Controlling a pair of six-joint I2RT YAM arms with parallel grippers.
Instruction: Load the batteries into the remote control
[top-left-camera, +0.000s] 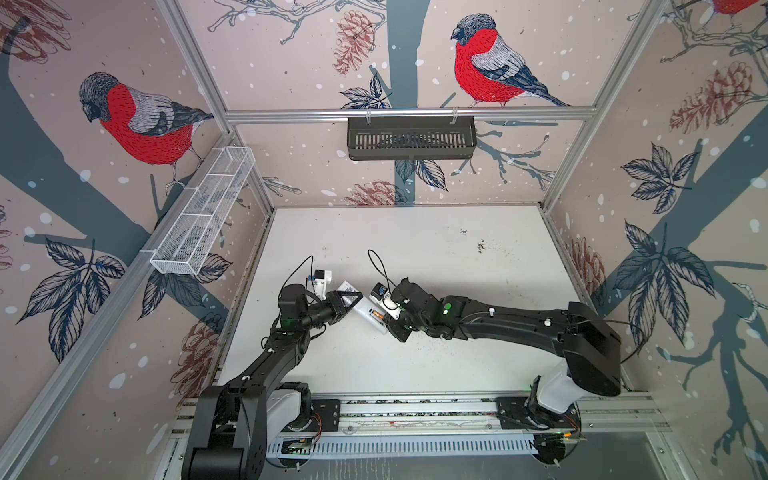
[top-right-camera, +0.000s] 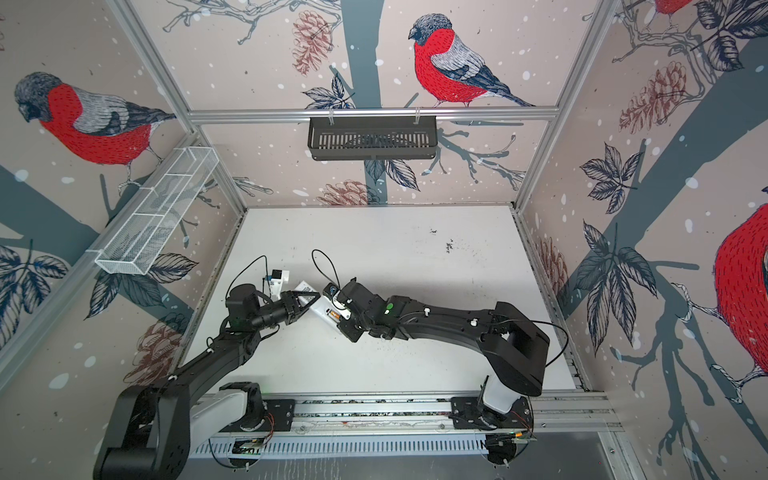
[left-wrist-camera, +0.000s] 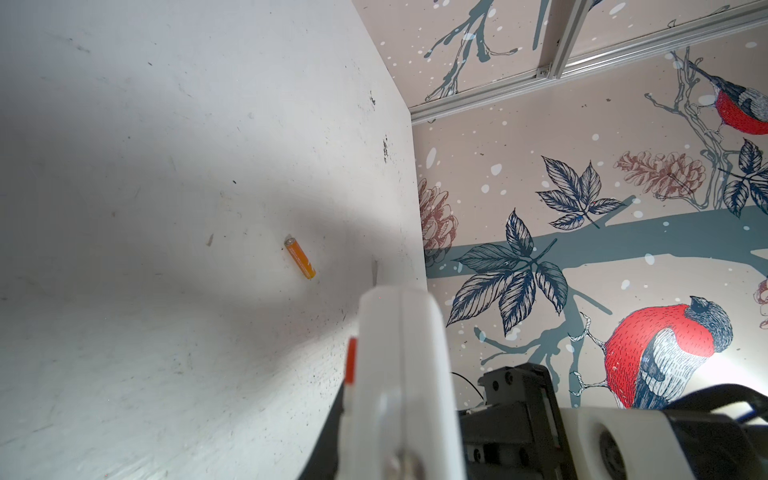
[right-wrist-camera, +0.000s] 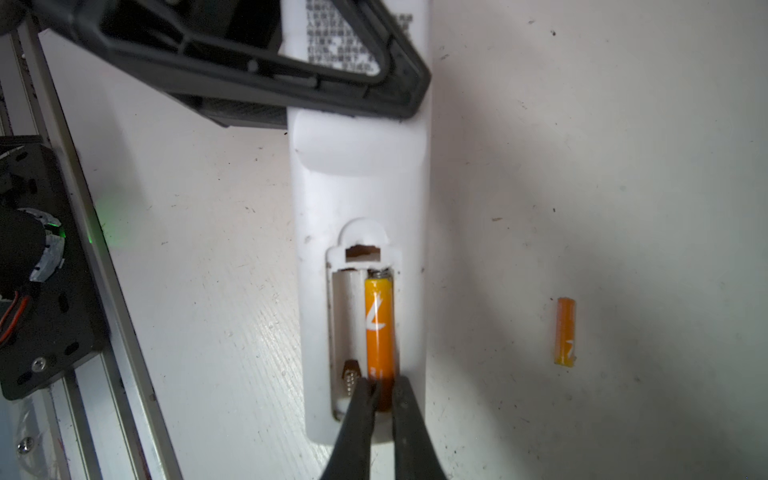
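My right claw (right-wrist-camera: 384, 388) is clamped on the near end of one battery (right-wrist-camera: 379, 328), seated lengthwise in the remote control (right-wrist-camera: 357, 174); the neighbouring slot is empty. My left claw (top-left-camera: 352, 300) grips the remote's far end. I find the loose battery (right-wrist-camera: 565, 332) on the surface (right-wrist-camera: 623, 166) beside the remote, roughly parallel to it, nearer the right arm.

There are two batteries, a seated battery (right-wrist-camera: 379, 332) and a loose battery (right-wrist-camera: 565, 332), one remote control (right-wrist-camera: 357, 174), two pincers, the left pincer (top-left-camera: 348, 300) and the right pincer (right-wrist-camera: 380, 399), and two wall baskets, a white wire basket (top-left-camera: 203, 212) and a dark slotted basket (top-left-camera: 411, 139).
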